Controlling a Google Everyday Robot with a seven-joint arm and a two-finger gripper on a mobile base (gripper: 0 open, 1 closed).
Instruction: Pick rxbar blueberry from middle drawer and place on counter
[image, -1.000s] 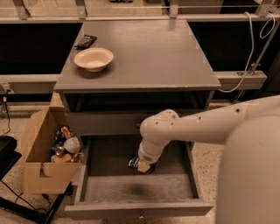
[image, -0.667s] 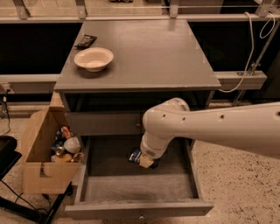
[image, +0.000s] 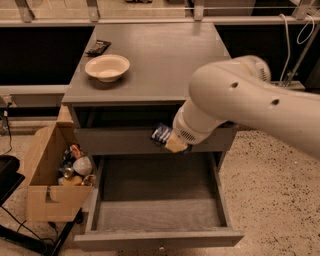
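My gripper (image: 169, 139) is in front of the cabinet, above the open drawer (image: 156, 202) and just below the counter's (image: 165, 55) front edge. It is shut on the rxbar blueberry (image: 161, 134), a small dark wrapper with pale lettering that sticks out to the left of the fingers. The drawer floor below is bare. My white arm hides the right part of the cabinet front.
A cream bowl (image: 107, 67) and another dark wrapper (image: 98, 47) lie at the counter's back left. An open cardboard box (image: 52, 172) with cans and bottles stands left of the drawer. A black stand is at lower left. Speckled floor lies to the right.
My gripper has risen out of the drawer with the bar, from near the drawer floor up to the level just below the counter's edge.
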